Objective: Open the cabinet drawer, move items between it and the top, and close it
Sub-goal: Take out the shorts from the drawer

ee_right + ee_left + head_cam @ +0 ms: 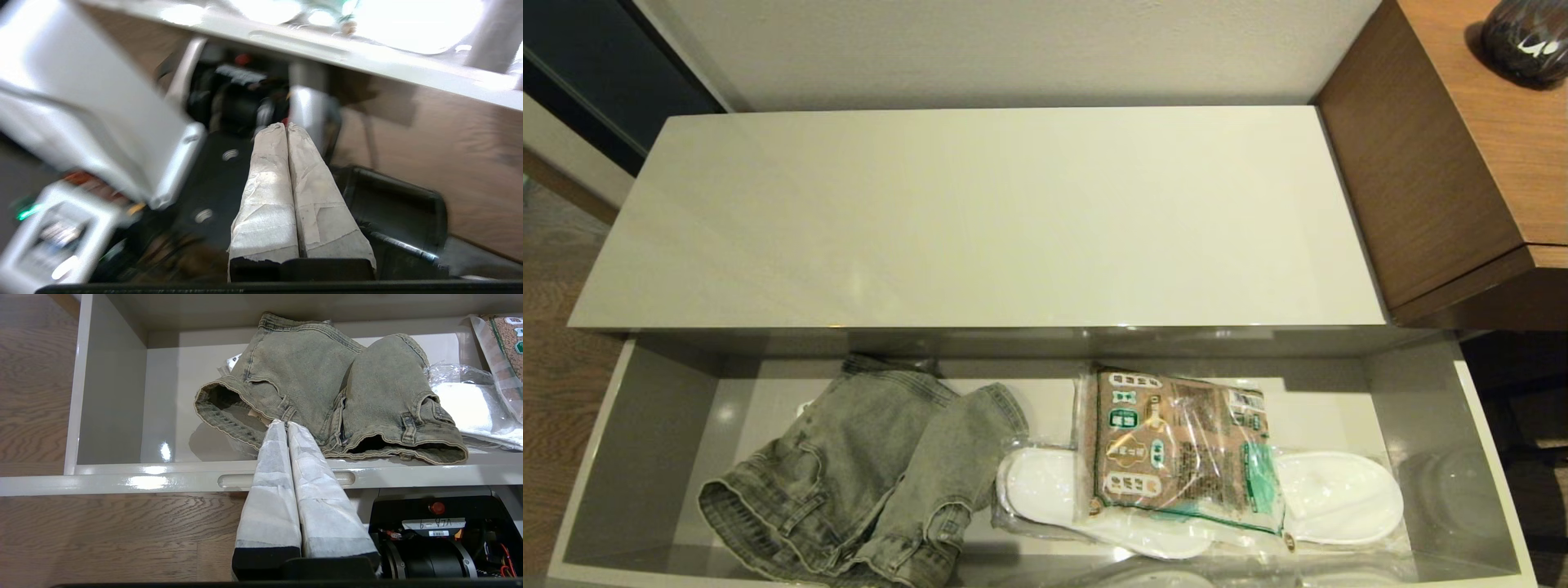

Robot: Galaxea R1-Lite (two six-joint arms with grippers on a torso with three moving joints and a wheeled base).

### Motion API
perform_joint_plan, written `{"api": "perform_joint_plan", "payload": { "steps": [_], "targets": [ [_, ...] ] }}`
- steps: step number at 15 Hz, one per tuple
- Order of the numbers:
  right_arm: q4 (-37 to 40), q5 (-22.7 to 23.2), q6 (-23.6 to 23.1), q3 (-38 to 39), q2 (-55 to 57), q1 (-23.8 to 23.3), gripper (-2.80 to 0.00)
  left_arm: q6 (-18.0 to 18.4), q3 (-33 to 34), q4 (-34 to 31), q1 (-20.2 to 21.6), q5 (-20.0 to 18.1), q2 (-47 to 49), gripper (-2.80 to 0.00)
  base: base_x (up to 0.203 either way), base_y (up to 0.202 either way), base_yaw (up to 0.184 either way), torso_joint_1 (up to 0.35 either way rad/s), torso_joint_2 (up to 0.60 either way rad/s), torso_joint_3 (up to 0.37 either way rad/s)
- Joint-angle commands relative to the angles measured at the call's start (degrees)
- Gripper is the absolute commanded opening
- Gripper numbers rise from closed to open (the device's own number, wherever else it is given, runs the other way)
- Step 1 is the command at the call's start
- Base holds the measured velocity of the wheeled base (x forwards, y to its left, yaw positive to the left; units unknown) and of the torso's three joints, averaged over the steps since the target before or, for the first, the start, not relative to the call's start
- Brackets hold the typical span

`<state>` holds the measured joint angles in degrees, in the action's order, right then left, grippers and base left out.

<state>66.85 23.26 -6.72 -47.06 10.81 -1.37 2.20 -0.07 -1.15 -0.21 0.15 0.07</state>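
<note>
Standing pulled out below the top point(980, 220), the cabinet drawer point(645, 457) shows its full inside in the head view. No arm appears in that view.

Jeans point(866, 474) lie folded in the left half of the drawer, waistband toward the front wall. Clear packet point(1176, 449) with brown contents and green-white labels lies in the right half, resting on top of white slippers point(1339, 494) in clear wrap. Jeans and slippers are just beside each other near the drawer's middle. The top is a bare glossy panel. Brown wood-grain table point(1486, 139) stands at the right, against the cabinet end; a dark rounded object point(1527, 37) sits on it.

Left pincer point(283, 424): fingers point(269, 477) pressed together, nothing between them. It reaches over the drawer's front edge, crossing one oblong notch point(237, 480), with the tips at the jeans point(310, 379) by the open waistband. Whether the tips touch the cloth cannot be told. Packet edge point(506, 347) shows beyond the jeans, well apart from this pincer.

Right pincer point(284, 125): fingers point(265, 196) pressed together, empty. It hangs low in front of the drawer's front panel point(367, 57), over the robot's base point(229, 163) and the wood floor point(449, 143), well apart from the items.
</note>
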Motion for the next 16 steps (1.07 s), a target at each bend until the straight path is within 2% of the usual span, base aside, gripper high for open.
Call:
{"api": "perform_joint_plan", "payload": {
  "steps": [1,2,3,5,7,9,11,13,14,16],
  "targets": [
    [-12.0,-1.0,1.1,7.3,-7.9,0.5,-2.80,0.0,0.0,0.0,-0.1,0.0,0.0,-2.80,0.000,0.000,0.000,0.000,0.00,0.000],
    [-18.0,-1.5,3.1,9.9,-8.2,0.6,-2.80,0.0,0.0,0.0,0.0,0.0,0.0,-2.80,0.000,0.000,0.000,0.000,0.00,0.000],
    [-21.9,-3.7,7.2,11.9,-8.3,0.6,-2.80,0.0,0.0,0.0,-0.1,0.0,0.0,-2.80,0.000,0.000,0.000,0.000,0.00,0.000],
    [-29.0,-11.3,11.0,16.9,-8.3,0.7,-2.80,0.0,0.0,0.0,0.0,0.0,0.0,-2.80,0.000,0.000,0.000,0.000,0.00,0.000],
    [-36.5,-17.9,11.9,22.8,-8.3,0.7,-2.80,0.0,0.0,0.0,0.0,0.0,0.0,-2.80,0.000,0.000,0.000,0.000,0.00,0.000],
    [-48.8,-22.7,12.0,30.0,-8.3,0.7,-2.80,0.0,0.0,0.0,-0.1,0.0,0.0,-2.80,0.000,0.000,0.000,0.000,0.00,0.000],
    [-58.5,-24.4,11.7,35.3,-8.4,0.7,-2.80,-0.1,0.0,0.0,-0.1,0.0,0.0,-2.80,0.000,0.000,0.000,0.000,0.00,0.000],
    [-61.1,-24.4,11.5,37.5,-8.4,0.7,-2.80,0.0,0.0,0.0,0.0,0.0,0.0,-2.80,0.000,0.000,0.000,0.000,0.00,0.000],
    [-62.5,-24.3,11.2,41.1,-8.4,0.7,-2.80,0.0,0.0,0.0,-0.1,0.0,0.0,-2.80,0.000,0.000,0.000,0.000,0.00,0.000],
    [-65.1,-23.9,7.1,46.5,-8.3,0.7,-2.80,-0.1,0.0,0.0,-0.1,0.0,0.0,-2.80,0.000,0.000,0.000,0.000,0.00,0.000]
  ]
}}
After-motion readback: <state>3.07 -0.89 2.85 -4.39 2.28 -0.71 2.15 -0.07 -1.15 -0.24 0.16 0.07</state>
